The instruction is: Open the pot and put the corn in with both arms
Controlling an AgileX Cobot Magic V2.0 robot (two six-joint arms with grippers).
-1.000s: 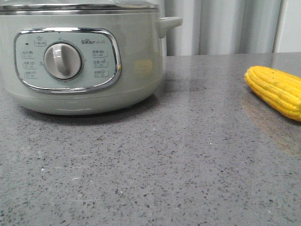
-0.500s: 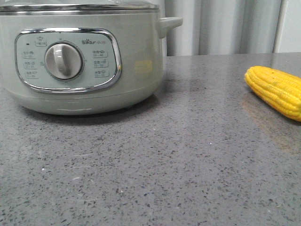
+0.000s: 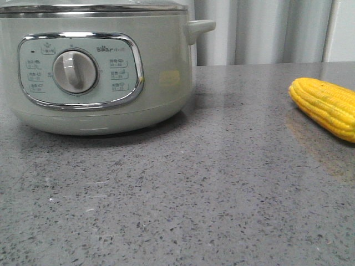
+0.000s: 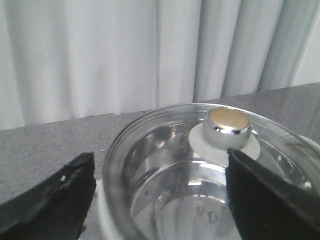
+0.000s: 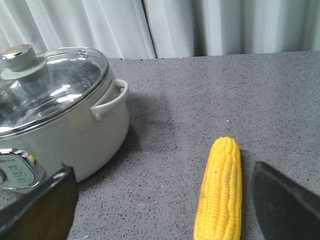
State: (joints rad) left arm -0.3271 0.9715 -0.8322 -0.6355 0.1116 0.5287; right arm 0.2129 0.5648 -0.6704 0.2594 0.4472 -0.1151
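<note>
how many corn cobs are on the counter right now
1. The corn lies on the grey counter to the right of the pot, apart from it; the right wrist view shows the same cob. None visible inside the pot through its glass lid.

- A grey speckled stone-look table [image 3: 183, 210] fills the lower and middle part of the front view, its polished surface catching pale reflections toward the right side.
- The same grey top runs across the right wrist view, dotted with dark flecks.
- Pale, vertically pleated curtains [image 3: 260, 30] hang across the upper right of the front view, behind the table's far edge.
- Those curtains also fill the upper half of the left wrist view and the top strip of the right wrist view.
</note>
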